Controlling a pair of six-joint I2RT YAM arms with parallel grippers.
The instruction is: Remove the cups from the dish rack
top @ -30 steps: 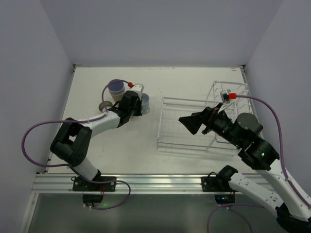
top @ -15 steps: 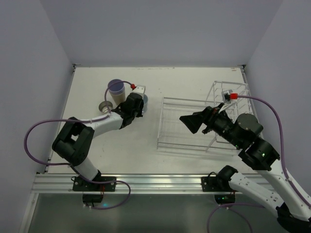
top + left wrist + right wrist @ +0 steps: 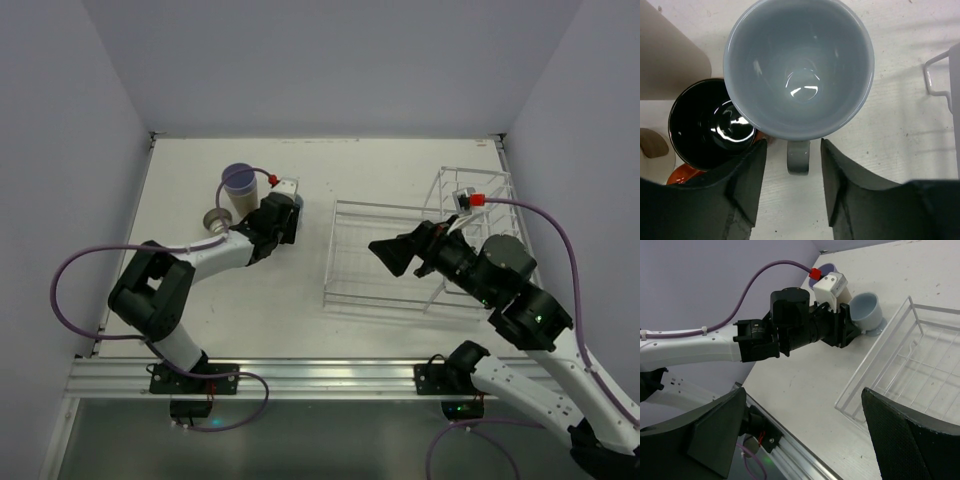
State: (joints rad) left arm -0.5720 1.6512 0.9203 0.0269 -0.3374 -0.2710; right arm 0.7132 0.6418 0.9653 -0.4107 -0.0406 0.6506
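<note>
Left end effector (image 3: 792, 144) is partly open, fingers either side of the handle of a short light blue-grey cup (image 3: 799, 70) without touching it. That cup stands upright on the white worktop (image 3: 900, 125) outside the white wire dish rack (image 3: 330, 250), off its left end, an orange-red mug with a dark inside (image 3: 710, 125) just beyond. Right end effector (image 3: 390, 256) hangs wide open over the rack's flat tray.

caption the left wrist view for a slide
Left hand open either side of the handle of a blue-grey cup, orange mug beside it
</note>
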